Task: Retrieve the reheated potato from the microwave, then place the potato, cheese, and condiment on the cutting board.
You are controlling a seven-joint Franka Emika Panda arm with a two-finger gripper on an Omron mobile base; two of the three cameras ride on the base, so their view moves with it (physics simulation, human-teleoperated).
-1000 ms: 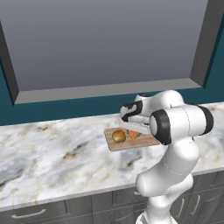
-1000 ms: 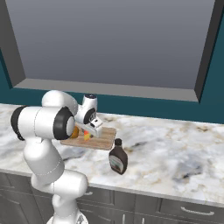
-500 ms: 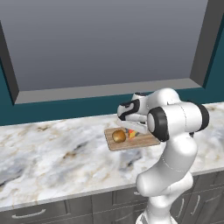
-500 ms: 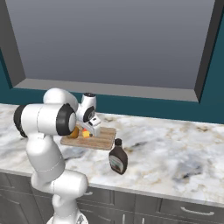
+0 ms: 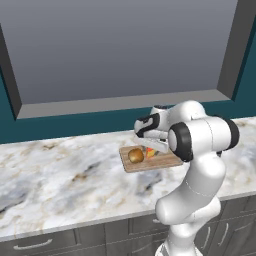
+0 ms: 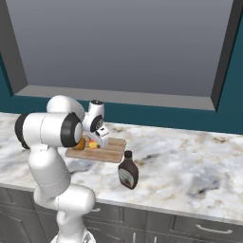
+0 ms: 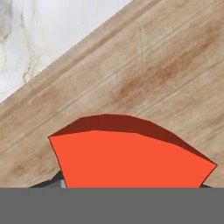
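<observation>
Look at the cutting board (image 5: 150, 161) first, because everything sits around it. The potato (image 5: 136, 155) rests on the board near its left end, and the cheese (image 5: 149, 152) is just beside the potato, under the robot's hand. The gripper (image 5: 151, 148) hangs low over the middle of the board, right on top of the cheese. In the hand view the red face of the cheese (image 7: 131, 159) is very close, with the board's wood (image 7: 175, 65) behind it, but the finger tips are hidden, so you cannot tell if the hand is gripping the cheese or has let go, or how wide it is open. The brown condiment bottle (image 6: 127, 171) stands on the marble counter (image 5: 60, 180), off the board, near its front right corner. That looks like the job left to do. Here is what could go wrong. If the hand lifts while it is pinching the cheese, the cheese could come up with it or tip over. The cheese could also bump the round potato and make it roll off the board. When you go for the bottle, a fast swing of the arm could knock it down, since it is tall and thin.
</observation>
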